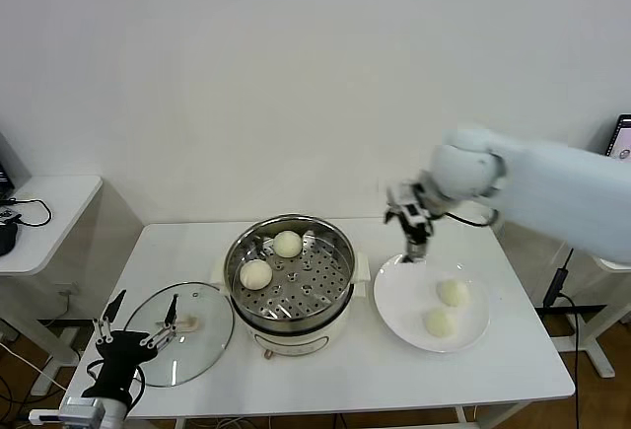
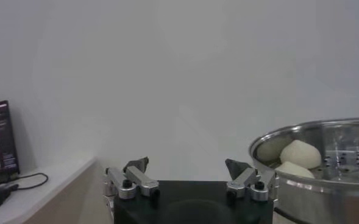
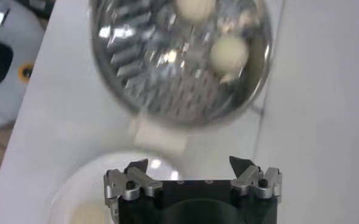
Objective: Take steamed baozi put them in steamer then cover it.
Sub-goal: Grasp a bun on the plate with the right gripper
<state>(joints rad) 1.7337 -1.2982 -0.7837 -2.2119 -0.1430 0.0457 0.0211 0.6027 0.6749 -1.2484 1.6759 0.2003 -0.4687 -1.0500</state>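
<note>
The steel steamer (image 1: 335,303) stands mid-table with two steamed baozi (image 1: 287,244) (image 1: 255,273) on its perforated tray. Two more baozi (image 1: 453,293) (image 1: 440,322) lie on the white plate (image 1: 404,286) to its right. My right gripper (image 1: 412,248) hangs open and empty above the plate's far left rim. Its wrist view shows its own jaws (image 3: 188,164) wide apart, with the steamer (image 3: 124,91) and the baozi (image 3: 229,52) beyond. My left gripper (image 1: 146,299) waits open and empty at the table's front left, over the glass lid (image 1: 197,350). Its jaws (image 2: 187,167) stand wide, beside the steamer (image 2: 325,182).
The glass lid lies flat on the table, left of the steamer, its white handle (image 1: 187,323) up. A second white table (image 1: 49,202) with cables stands at the far left. A wall runs behind the table.
</note>
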